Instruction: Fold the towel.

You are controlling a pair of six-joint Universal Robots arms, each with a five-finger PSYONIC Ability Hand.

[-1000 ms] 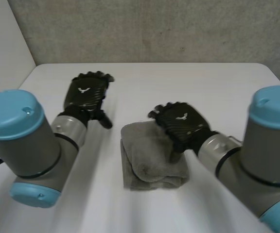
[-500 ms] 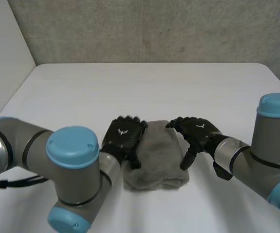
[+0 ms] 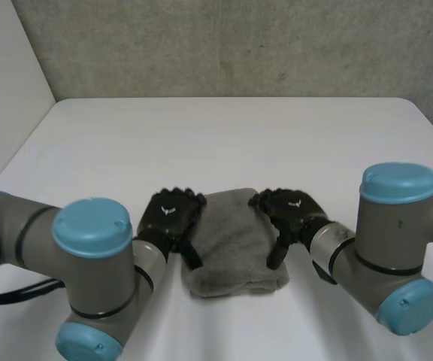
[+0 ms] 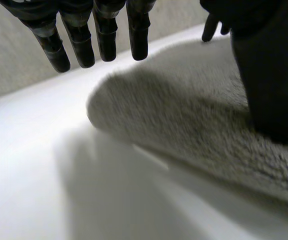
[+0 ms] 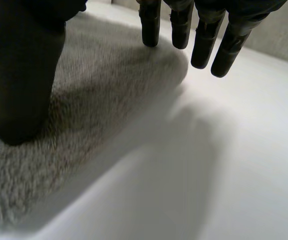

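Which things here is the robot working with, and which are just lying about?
In the job: towel, left hand, right hand.
Just there: table, wall behind it.

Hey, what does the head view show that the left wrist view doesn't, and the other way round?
Head view: the whole towel, with the left robot hand at one side edge and the right robot hand at the other. Left wrist view: close up, the left robot hand's fingers are straight, above the towel's rounded end, while its thumb rests on the cloth. Both: the grey towel lying on the white table.
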